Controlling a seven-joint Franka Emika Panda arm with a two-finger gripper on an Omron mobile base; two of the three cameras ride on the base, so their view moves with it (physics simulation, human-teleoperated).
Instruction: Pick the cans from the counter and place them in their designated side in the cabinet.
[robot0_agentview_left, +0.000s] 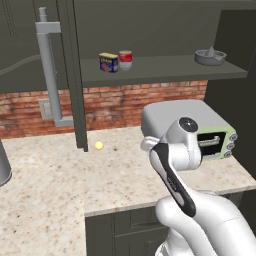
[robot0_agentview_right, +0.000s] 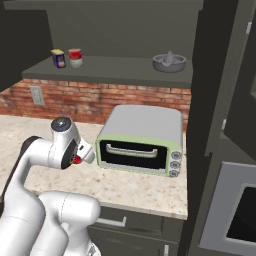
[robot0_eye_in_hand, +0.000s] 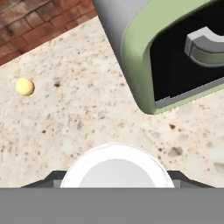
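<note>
Red white-rimmed can (robot0_eye_in_hand: 116, 168) sits clamped in the end effector (robot0_eye_in_hand: 116, 183) above the beige speckled surface (robot0_eye_in_hand: 87, 118); a silver-grey red-banded can (robot0_agentview_left: 125, 59) stands on the dark cabinet shelf (robot0_agentview_left: 165, 67).

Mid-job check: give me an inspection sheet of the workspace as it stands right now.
Surface: counter, beige speckled stone.
Job's things: red can, white-rimmed top seen between the claw's fingertips; silver can upright on the cabinet shelf, left part.
Clutter: blue-and-yellow tin just beside the silver can; grey juicer at the shelf's right end; toaster oven on the counter; small yellow ball on the counter near the wall.
Grippers: claw appears closed on the red can, next to the toaster oven's front.
Cables: nothing seen.
Surroundings: brick wall; wall outlet; tall bar handle.
</note>
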